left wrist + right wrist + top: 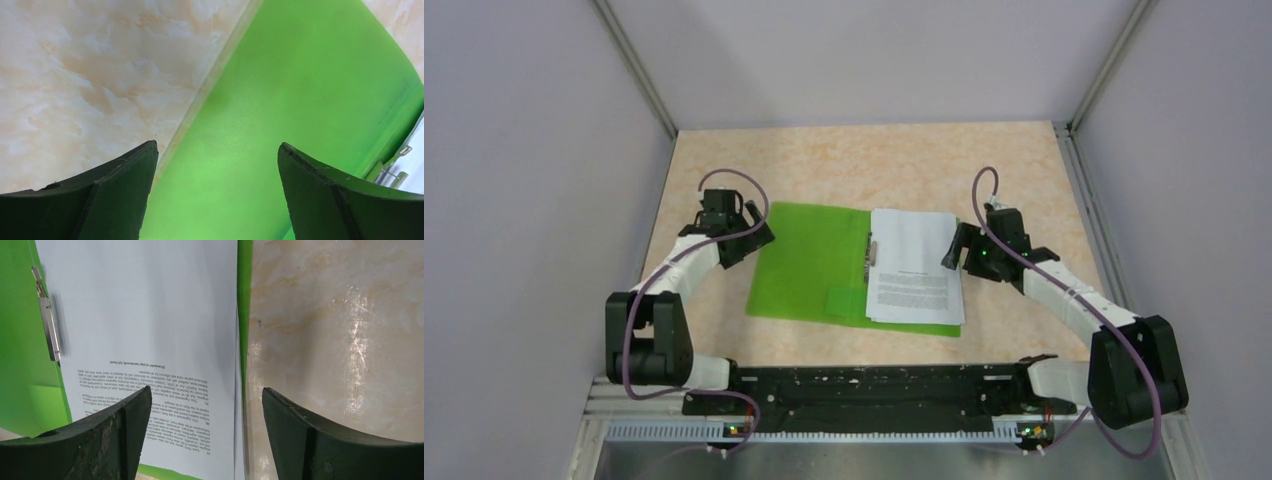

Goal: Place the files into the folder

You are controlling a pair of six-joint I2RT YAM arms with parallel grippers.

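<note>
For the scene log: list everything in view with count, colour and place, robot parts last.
folder: one, bright green, lying open mid-table
files: one stack, sheet count unclear, white with black print, on the folder's right half
metal clip: one, silver, by the folder's spine, just left of the files
table: one, beige marbled, under everything
walls: pale grey, on three sides of the table
base rail: one, black, along the near table edge
left arm: one, black and white, jaws open and empty, straddling the folder's left edge
right arm: one, black and white, jaws open and empty, straddling the files' right edge
</note>
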